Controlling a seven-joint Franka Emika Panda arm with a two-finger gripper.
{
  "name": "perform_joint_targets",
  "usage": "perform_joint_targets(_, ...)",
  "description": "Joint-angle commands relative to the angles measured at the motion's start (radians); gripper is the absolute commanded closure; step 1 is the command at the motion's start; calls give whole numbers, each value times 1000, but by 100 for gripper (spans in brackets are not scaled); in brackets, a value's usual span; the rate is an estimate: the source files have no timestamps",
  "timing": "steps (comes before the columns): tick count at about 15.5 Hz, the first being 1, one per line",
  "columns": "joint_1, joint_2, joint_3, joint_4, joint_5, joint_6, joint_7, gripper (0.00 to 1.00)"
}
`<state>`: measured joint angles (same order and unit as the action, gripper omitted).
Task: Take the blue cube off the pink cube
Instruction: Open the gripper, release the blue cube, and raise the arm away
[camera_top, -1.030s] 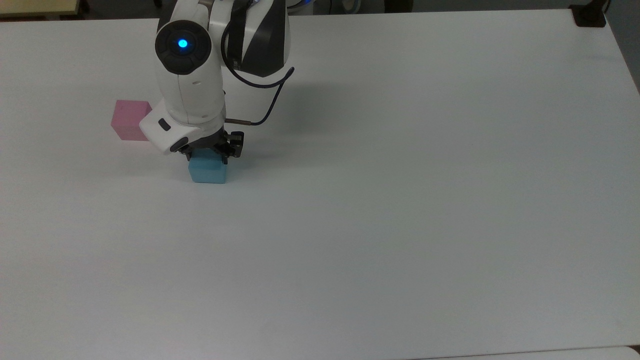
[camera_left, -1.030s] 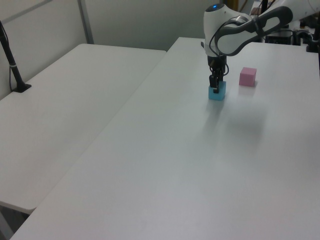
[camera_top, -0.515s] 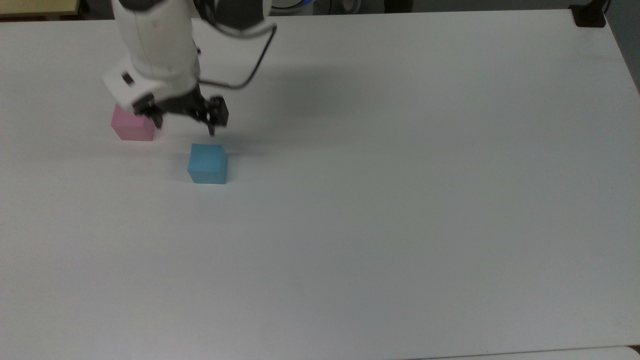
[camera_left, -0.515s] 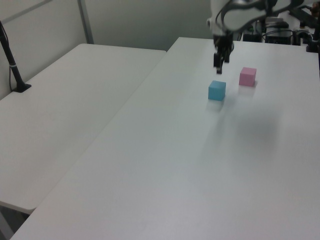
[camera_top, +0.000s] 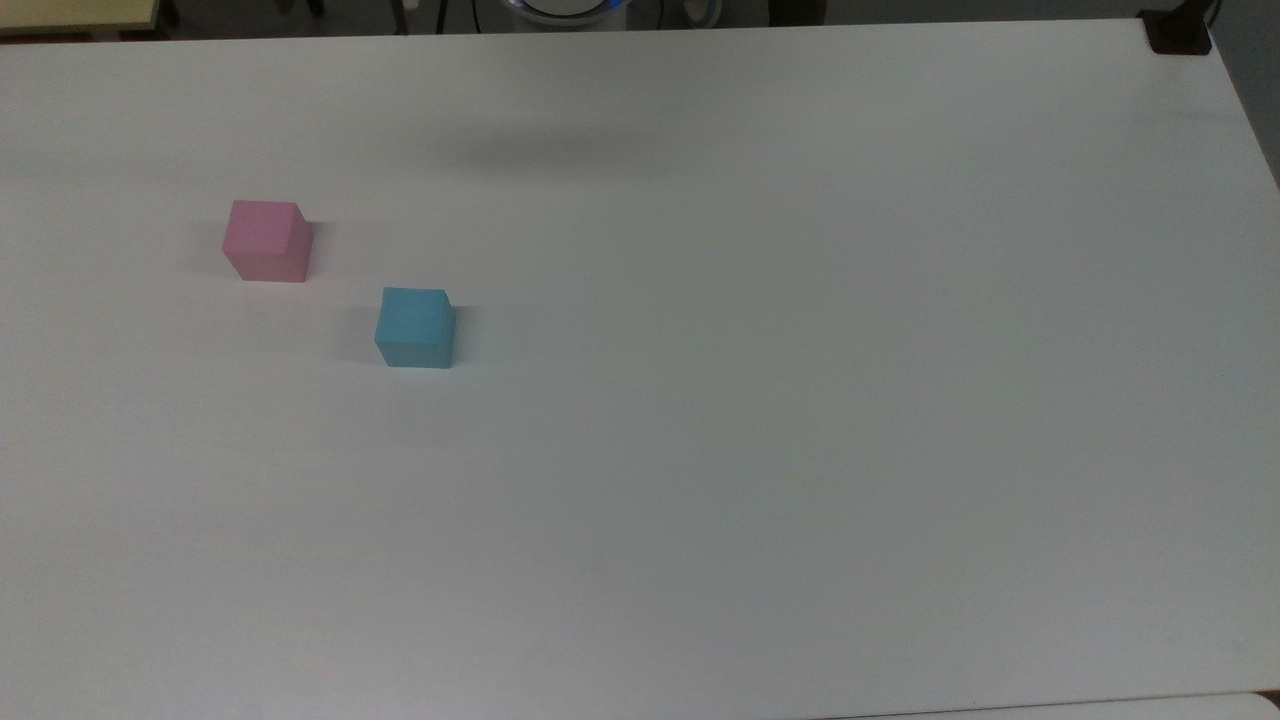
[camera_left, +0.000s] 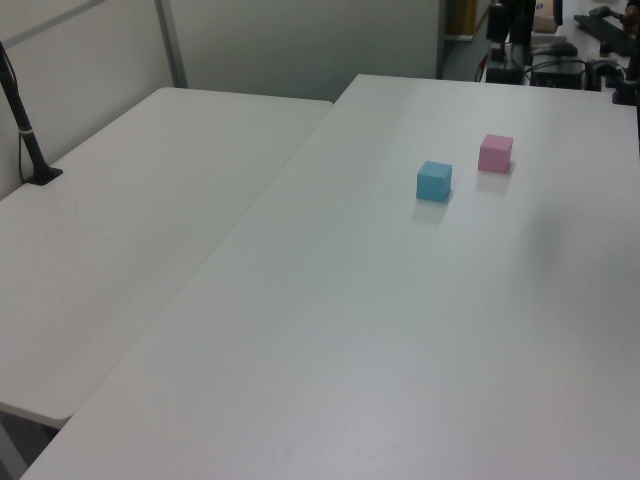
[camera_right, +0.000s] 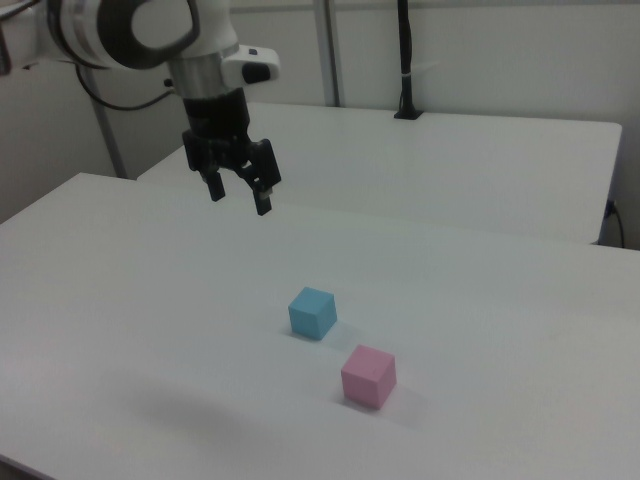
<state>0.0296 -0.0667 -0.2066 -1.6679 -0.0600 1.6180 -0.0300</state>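
Note:
The blue cube (camera_top: 415, 327) (camera_left: 434, 181) (camera_right: 312, 312) rests on the white table, apart from the pink cube (camera_top: 266, 241) (camera_left: 495, 153) (camera_right: 368, 376), which also sits on the table. In the top view the pink cube is up and to the left of the blue one. In the right view my gripper (camera_right: 239, 198) hangs open and empty well above the table, up and to the left of both cubes. Nothing is between its fingers.
The white table (camera_top: 760, 400) stretches wide around the cubes. A second white table (camera_left: 130, 220) adjoins it on the left view's left, with a black post (camera_left: 25, 130) clamped at its edge. A dark clamp (camera_top: 1180, 30) sits at the top view's top right corner.
My gripper let go of the blue cube, opened and rose away, leaving the top view. The blue cube stayed on the table beside the pink cube.

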Motion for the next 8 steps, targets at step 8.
perform_joint_targets(8, -20, -36, 7, -21, -4, -18, -97, 0)
